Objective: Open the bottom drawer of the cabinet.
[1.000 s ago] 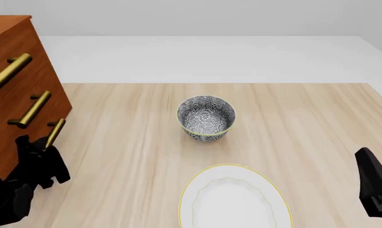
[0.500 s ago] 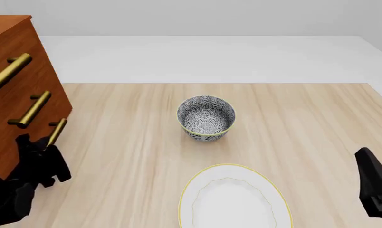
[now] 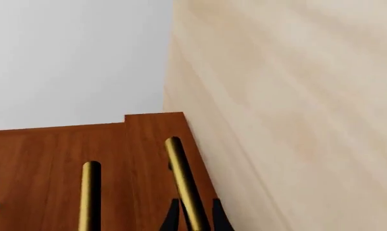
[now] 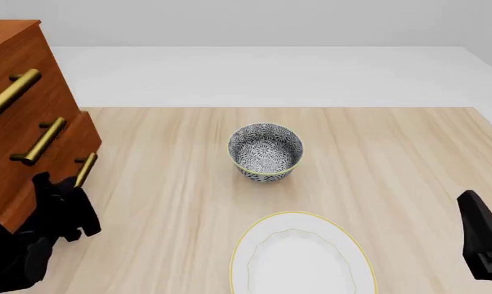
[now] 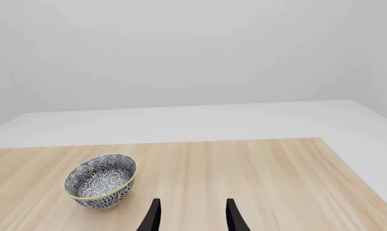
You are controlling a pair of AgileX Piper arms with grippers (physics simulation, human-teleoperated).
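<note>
Nearest to us, at the front edge of the tabletop, sits a white plate with a gold rim. At the far right our right gripper idles above bare wood, its fingers apart and holding nothing. On the near left our left gripper has its dark fingers pressed to either side of the brass handle of the bottom drawer, clamped on the bar near its lower end. That drawer front stands a little proud of the two above it (so the drawer is partly out, we judge).

Farther in, mid-table, is a patterned bowl, well apart from both arms. At the far left stands the cabinet.

We judge the drawer a stiff wooden box that should slide straight on its runners, fairly light with little resistance. The rigid, smooth bar is the only place to hold, best near its middle, since an off-centre pull may skew the drawer or let the metal slip.
</note>
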